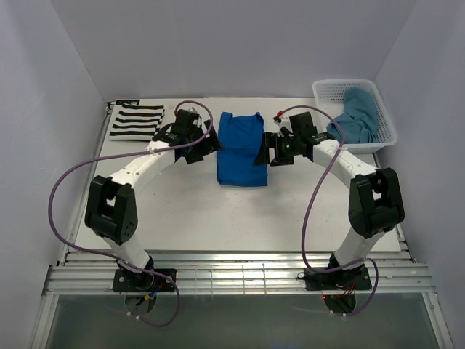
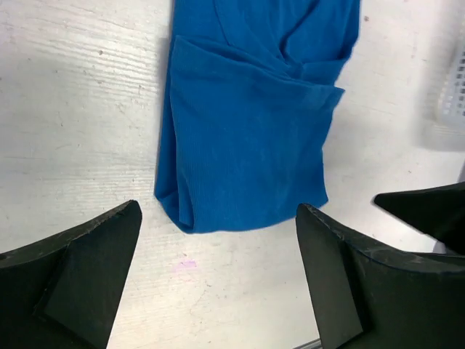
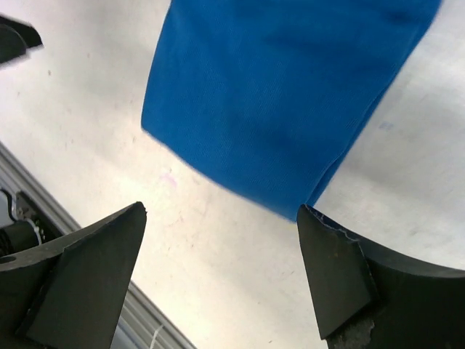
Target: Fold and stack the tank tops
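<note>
Fold of blue top (image 1: 240, 149) may be undone if snagged by left gripper (image 1: 205, 147) or right gripper (image 1: 263, 151) (both spread, empty).

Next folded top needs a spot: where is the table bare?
Bare: the near half of the table, in front of the blue top. Crowded: the far strip, with the striped top, left gripper, right gripper, and basket holding the teal top.

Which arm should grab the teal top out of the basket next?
Right. The right gripper, open, sits nearest the basket holding the teal top; the left arm would cross the blue top.
</note>
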`<state>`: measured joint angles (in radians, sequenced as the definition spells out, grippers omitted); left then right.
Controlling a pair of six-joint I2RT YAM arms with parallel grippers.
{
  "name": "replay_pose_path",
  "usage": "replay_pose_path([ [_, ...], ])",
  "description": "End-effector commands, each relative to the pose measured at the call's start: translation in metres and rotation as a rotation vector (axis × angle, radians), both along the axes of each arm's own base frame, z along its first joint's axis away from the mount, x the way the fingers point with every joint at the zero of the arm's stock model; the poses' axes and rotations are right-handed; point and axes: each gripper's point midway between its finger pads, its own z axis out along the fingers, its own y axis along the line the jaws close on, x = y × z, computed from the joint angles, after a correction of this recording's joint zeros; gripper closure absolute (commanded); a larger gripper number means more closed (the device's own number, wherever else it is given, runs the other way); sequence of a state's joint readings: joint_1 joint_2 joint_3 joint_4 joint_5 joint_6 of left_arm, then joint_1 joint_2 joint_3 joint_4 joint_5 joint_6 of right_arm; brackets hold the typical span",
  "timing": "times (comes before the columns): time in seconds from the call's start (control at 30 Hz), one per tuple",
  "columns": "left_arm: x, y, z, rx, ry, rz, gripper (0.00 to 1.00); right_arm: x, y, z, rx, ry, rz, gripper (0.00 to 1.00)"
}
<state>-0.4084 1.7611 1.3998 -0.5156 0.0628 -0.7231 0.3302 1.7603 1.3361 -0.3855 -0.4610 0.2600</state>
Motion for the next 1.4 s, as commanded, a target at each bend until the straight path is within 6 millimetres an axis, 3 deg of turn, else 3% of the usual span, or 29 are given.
replay_pose_path([
  [0.0,-0.029,0.007,0.001,-0.037,0.012,-0.004,0.02,-0.026,0.003,0.000,0.043,-0.001,-0.003,0.10],
  [0.07,-0.049,0.006,-0.016,-0.060,0.066,-0.034,0.02,-0.037,-0.002,-0.015,0.033,0.021,-0.025,0.10],
  [0.2,-0.061,-0.001,-0.033,-0.094,0.094,-0.080,0.02,-0.049,-0.005,-0.032,0.033,0.076,-0.029,0.10],
  [0.5,-0.056,-0.009,-0.077,-0.084,0.183,-0.104,0.03,-0.048,-0.006,-0.062,0.001,0.129,-0.048,0.09],
  [0.83,-0.048,-0.011,-0.090,-0.077,0.194,-0.099,0.26,-0.049,-0.004,-0.079,0.009,0.171,-0.051,0.01],
  [0.93,-0.050,-0.012,-0.101,-0.071,0.219,-0.106,0.33,-0.048,-0.004,-0.085,0.008,0.186,-0.067,0.13],
  [1.2,-0.051,-0.012,-0.119,-0.062,0.254,-0.103,0.39,-0.045,-0.005,-0.105,0.002,0.236,-0.129,0.31],
  [1.37,-0.053,-0.013,-0.126,-0.064,0.267,-0.117,0.56,-0.044,-0.008,-0.113,-0.011,0.259,-0.172,0.40],
])
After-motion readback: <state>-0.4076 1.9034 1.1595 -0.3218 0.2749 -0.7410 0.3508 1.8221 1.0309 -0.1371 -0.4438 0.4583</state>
